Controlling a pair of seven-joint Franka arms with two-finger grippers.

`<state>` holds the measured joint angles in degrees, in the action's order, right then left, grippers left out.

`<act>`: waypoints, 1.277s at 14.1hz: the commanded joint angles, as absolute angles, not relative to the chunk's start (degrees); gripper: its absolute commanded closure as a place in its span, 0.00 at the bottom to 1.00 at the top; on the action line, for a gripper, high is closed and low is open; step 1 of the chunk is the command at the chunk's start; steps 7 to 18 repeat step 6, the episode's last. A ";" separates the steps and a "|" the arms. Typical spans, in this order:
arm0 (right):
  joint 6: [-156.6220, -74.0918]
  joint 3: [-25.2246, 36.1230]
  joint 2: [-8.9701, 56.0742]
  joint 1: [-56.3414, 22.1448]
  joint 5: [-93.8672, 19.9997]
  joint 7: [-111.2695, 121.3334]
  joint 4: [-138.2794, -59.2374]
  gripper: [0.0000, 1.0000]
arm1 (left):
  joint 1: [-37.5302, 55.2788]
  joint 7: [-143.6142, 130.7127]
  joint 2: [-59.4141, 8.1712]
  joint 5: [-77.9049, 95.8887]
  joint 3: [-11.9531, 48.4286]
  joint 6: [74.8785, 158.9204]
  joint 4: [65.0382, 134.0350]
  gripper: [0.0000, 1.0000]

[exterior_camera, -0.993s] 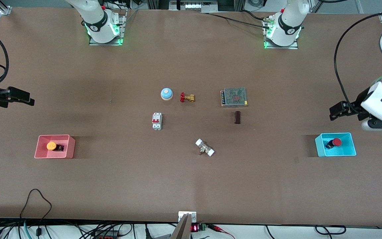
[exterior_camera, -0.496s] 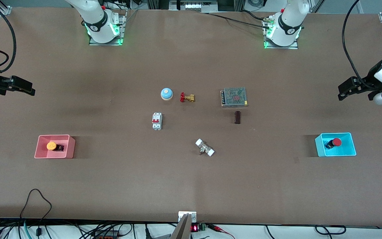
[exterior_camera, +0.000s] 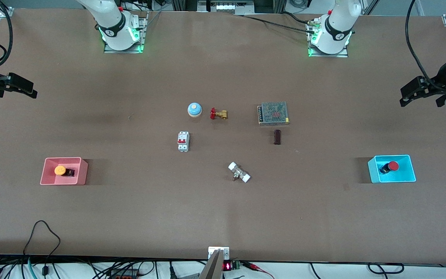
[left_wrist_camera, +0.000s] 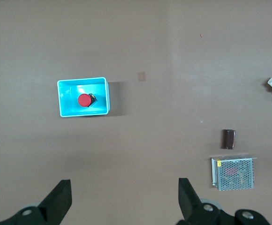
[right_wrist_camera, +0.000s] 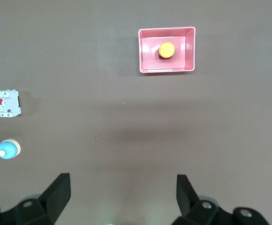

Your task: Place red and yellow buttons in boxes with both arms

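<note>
Boxes loaded — the glossy pink-red tub holds the yellow button, the cyan tub the round-capped red button. Both grippers have pulled farther back toward the bases, high over the table's ends — left gripper and right gripper spread wide.

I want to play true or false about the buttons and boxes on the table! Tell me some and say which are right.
1. The yellow button lies in the pink box. True.
2. The red button sits on the bare table. False: it lies in the cyan box.
3. The left end effector is open and holds nothing. True.
4. The right end effector grips the yellow button. False: it is open and empty, over bare table.
5. The pink box stands at the left arm's end of the table. False: it stands at the right arm's end.
</note>
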<state>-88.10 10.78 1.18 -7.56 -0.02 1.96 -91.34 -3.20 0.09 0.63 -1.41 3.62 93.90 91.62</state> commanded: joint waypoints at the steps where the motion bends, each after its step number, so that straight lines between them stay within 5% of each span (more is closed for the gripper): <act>1: -87.80 10.28 -1.05 -7.47 0.70 1.76 -93.08 0.00 | -3.78 2.28 0.88 -0.26 3.69 92.55 90.88 0.00; 18: -87.71 10.37 -0.97 -7.30 0.79 1.76 -92.90 0.00 | -3.78 1.67 0.88 -0.09 3.69 92.02 91.14 0.00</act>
